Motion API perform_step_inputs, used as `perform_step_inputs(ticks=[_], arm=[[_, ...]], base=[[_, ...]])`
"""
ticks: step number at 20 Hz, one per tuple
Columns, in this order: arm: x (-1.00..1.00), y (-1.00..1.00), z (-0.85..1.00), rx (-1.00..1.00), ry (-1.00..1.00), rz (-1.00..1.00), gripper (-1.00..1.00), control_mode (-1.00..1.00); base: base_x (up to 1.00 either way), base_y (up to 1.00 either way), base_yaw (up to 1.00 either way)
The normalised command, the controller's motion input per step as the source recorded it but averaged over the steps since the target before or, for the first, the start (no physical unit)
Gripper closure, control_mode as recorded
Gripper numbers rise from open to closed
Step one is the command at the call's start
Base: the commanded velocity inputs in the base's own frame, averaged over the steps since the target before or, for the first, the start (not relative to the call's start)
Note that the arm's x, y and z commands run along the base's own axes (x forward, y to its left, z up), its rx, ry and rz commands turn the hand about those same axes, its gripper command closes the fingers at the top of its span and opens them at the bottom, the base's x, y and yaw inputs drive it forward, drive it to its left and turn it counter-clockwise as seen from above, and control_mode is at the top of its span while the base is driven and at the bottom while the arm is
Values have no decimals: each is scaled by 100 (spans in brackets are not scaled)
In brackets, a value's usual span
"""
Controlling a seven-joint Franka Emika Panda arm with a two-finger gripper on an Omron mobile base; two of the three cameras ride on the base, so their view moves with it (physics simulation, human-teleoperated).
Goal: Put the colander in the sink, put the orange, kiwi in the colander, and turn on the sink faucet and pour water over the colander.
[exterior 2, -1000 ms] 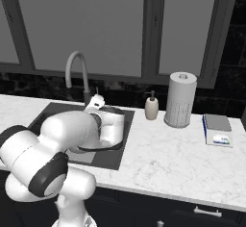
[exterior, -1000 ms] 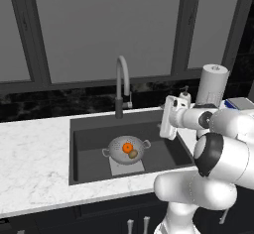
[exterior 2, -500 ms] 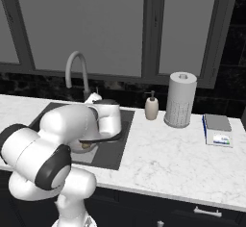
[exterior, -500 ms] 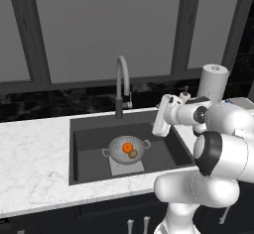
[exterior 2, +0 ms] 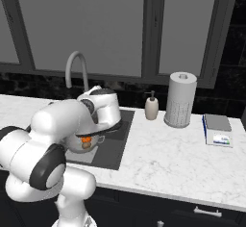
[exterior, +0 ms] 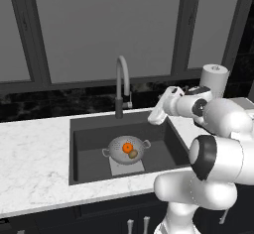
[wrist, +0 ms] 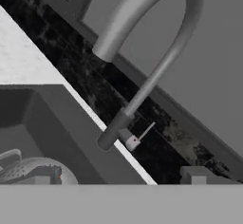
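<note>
Dark grey rectangular sink basin (exterior: 84, 146) with a lighter grey square at its bottom. Silver-grey round metal colander (exterior: 127, 149), pierced all over with small holes. Bright orange round fruit (exterior: 127, 147) beside a brown oval kiwi (exterior: 133, 154). Grey metal gooseneck faucet (exterior: 122, 85) on a dark lower stem. White marble surface (exterior: 30, 163) with faint grey veins. White cylindrical paper towel roll (exterior 2: 180, 99).
</note>
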Motion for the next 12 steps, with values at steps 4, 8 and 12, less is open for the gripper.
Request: perform_step_inputs(ticks=[4,8,12], arm=[[45,-41,38,31,21,17,-100,-100],[63,-24,1,24,24,22,-100,-100],[50,-13,-13,19,8,15,-100,-100]], base=[[0,0,0],[0,0,0],[0,0,0]])
